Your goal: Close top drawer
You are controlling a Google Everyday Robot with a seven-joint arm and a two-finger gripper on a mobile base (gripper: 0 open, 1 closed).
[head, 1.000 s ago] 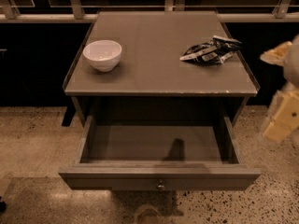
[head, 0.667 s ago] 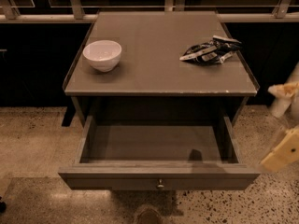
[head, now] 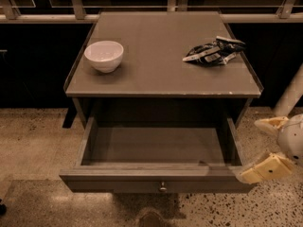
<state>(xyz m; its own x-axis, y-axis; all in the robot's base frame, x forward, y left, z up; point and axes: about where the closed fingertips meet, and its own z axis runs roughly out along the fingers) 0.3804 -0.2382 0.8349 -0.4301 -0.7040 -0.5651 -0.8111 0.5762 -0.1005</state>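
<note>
Gaping top drawer [head: 142, 178]: pulled well out of the cabinet [head: 161, 79], front panel toward the camera, box looks bare inside; not yet pushed in.
Knob [head: 163, 187]: centre of the top drawer's front panel, nothing touching it.
Gripper [head: 252, 150]: just off the top drawer's right front corner, out to the side rather than in front of the panel.
Fingers [head: 267, 168]: spread apart, nothing between them; the lower fingertip is at or touching the top drawer's right front corner, cannot tell which.
Risk, skew: a push from that corner is off-centre, so the top drawer could rack on its runners and jam part-way in.
Risk, slip: a finger could slide off the corner along the top drawer's right side, or get caught between panel and cabinet frame as the gap shuts.
Risk, jolt: a hard shove could shake the cabinet; the white bowl [head: 104, 56] above the top drawer's left side and the crumpled wrapper [head: 214, 51] above its right side may shift.
Safer bet: contact in front of the top drawer's panel near the knob, straight push.
</note>
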